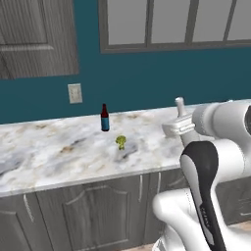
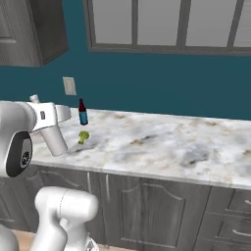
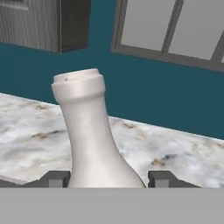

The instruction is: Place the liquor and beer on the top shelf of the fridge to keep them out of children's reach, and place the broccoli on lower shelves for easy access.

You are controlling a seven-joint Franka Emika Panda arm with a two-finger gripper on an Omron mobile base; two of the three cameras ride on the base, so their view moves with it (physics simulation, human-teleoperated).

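Left of centre in the left base view, the beer (image 1: 105,118) stands upright on the marble counter (image 1: 49,147) near the teal wall, the broccoli (image 1: 120,142) just right and in front. At right, the gripper (image 3: 105,179) clasps the liquor (image 3: 89,135), lower centre in the hand view.

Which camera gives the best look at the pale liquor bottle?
The hand view: the liquor fills its centre, neck and mouth plain, between the jaws. The left base view shows only its neck above the arm; the right base view shows its top and lower body.
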